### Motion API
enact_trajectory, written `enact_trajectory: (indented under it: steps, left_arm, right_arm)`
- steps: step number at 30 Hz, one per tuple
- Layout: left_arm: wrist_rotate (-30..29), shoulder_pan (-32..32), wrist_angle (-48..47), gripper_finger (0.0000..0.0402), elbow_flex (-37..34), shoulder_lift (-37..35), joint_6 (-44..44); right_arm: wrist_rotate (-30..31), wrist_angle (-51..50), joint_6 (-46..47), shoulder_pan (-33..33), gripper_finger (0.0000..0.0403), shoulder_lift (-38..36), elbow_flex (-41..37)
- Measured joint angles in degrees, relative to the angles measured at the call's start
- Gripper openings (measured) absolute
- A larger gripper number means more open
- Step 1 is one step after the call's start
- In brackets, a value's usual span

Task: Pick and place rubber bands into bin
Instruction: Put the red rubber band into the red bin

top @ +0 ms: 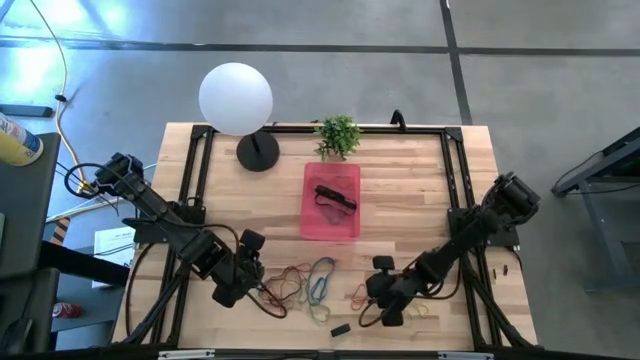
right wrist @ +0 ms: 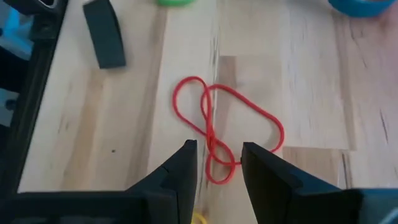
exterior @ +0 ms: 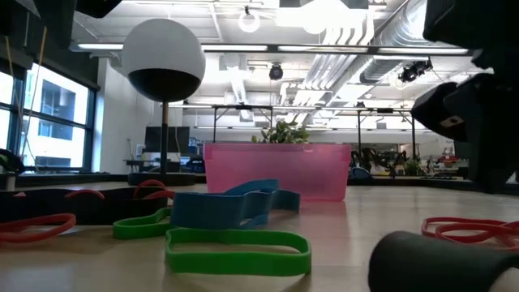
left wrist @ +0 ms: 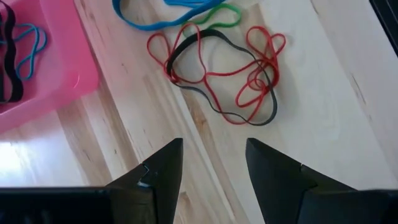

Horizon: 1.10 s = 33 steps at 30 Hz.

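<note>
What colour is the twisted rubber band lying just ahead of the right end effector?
Red; the rubber band shows best in the right wrist view.

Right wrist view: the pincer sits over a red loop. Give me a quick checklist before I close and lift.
1. Thin red twisted rubber band lies between the right pincer fingers: ok, one end of it reaches into the gap.
2. Right pincer has gripped the band: not ok, a gap shows and the band lies flat on the wood.
3. Small solid black block apart from the band: ok.
4. Translucent pink rectangular plastic bin has room: ok, only a few bands inside.
5. Left pincer out of the way: ok, open over its own red and black tangle.
</note>
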Motion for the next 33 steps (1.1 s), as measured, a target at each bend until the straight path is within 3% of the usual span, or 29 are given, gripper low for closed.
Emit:
enact_trajectory:
  steps: [33]
  left_arm:
    - [-2.6,-2.3,-1.2,0.0166,0.0,0.0,-4.4]
  right_arm:
    - [1.3,-3.2,-1.7,1.4,0.0116,0.4,0.0]
